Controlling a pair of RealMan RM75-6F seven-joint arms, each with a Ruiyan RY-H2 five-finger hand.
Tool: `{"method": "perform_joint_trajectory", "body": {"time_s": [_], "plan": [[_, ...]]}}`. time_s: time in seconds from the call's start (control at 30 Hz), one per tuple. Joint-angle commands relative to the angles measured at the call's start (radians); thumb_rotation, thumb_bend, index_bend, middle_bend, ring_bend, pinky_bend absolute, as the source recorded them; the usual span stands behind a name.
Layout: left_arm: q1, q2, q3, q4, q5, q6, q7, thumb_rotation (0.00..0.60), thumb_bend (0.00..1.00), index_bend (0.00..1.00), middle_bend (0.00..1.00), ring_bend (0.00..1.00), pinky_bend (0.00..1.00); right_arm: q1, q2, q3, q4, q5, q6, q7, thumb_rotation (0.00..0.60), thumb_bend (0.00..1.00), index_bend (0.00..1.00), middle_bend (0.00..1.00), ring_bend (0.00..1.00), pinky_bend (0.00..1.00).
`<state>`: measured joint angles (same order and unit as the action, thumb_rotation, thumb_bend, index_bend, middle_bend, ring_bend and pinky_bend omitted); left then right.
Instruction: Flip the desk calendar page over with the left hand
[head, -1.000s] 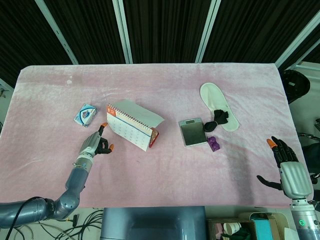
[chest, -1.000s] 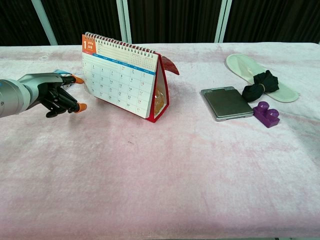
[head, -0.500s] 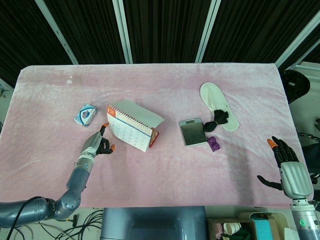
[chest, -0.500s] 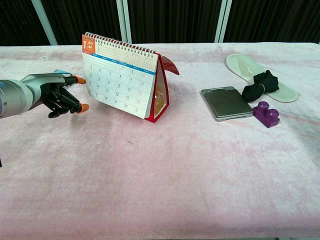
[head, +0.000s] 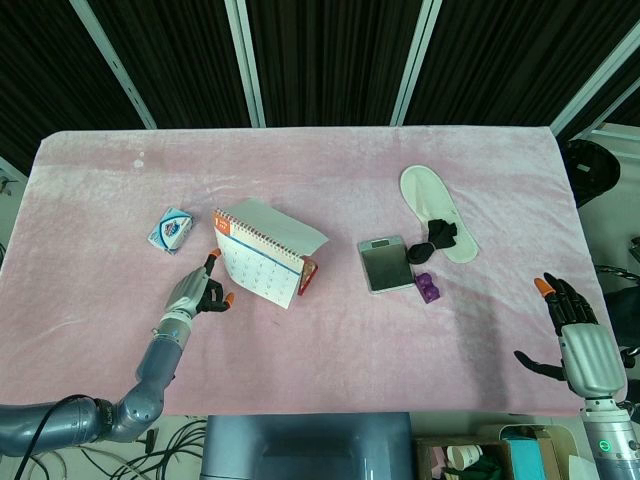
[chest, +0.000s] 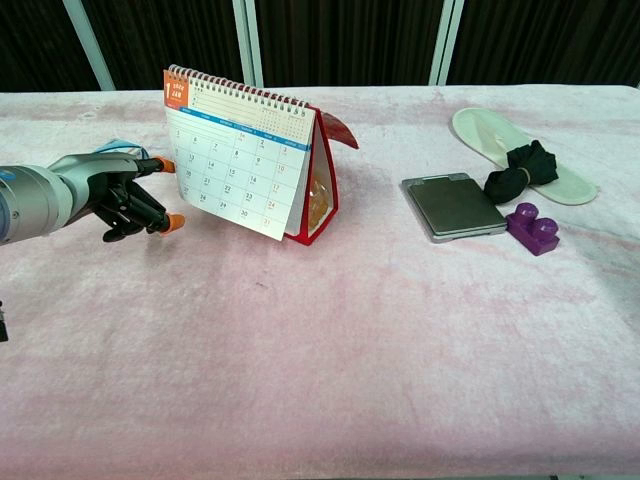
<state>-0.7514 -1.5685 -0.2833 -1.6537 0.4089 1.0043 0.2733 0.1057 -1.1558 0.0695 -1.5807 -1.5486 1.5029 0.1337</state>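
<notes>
A desk calendar (head: 262, 262) (chest: 240, 165) with a red base stands left of the table's middle, its white January page facing the front. The page's lower edge hangs a little off the red base. My left hand (head: 195, 293) (chest: 115, 195) is at the page's left edge with fingers spread. One orange fingertip (chest: 163, 165) touches or nearly touches that edge, and another (chest: 175, 221) sits lower, just below the page's corner. Nothing is plainly pinched. My right hand (head: 572, 325) hovers open over the table's right front corner, shown only in the head view.
A blue and white packet (head: 172, 229) lies behind my left hand. Right of the calendar are a grey flat scale (head: 385, 264) (chest: 452, 206), a purple brick (head: 429, 289) (chest: 533, 228), and a white slipper (head: 437, 212) (chest: 510, 150) with a black cloth bundle lying on it.
My left hand has moved right to the calendar's left edge. The front page's bottom has lifted slightly away from the red base. The right hand has not moved.
</notes>
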Motion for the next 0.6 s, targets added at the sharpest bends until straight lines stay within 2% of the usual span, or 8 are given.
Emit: {"method": "perform_joint_trajectory", "body": {"time_s": [0.03, 0.4, 0.6], "plan": [[0.001, -0.001, 0.001, -0.010, 0.003, 0.005, 0.001, 0.600, 0.43, 0.00, 0.76, 0.79, 0.84, 0.000, 0.000, 0.000, 0.000, 0.000, 0.000, 0.001, 0.600, 0.03, 0.00, 0.00, 0.00, 0.10], [0.011, 0.019, 0.015, -0.101, 0.050, 0.027, 0.003, 0.600, 0.43, 0.00, 0.76, 0.79, 0.84, -0.003, 0.002, -0.001, 0.002, -0.004, 0.006, 0.007, 0.600, 0.03, 0.00, 0.00, 0.00, 0.10], [0.030, 0.042, 0.052, -0.188, 0.145, 0.045, 0.007, 0.600, 0.43, 0.00, 0.75, 0.78, 0.84, -0.004, 0.002, -0.001, 0.004, -0.004, 0.007, 0.008, 0.600, 0.03, 0.00, 0.00, 0.00, 0.10]]}}
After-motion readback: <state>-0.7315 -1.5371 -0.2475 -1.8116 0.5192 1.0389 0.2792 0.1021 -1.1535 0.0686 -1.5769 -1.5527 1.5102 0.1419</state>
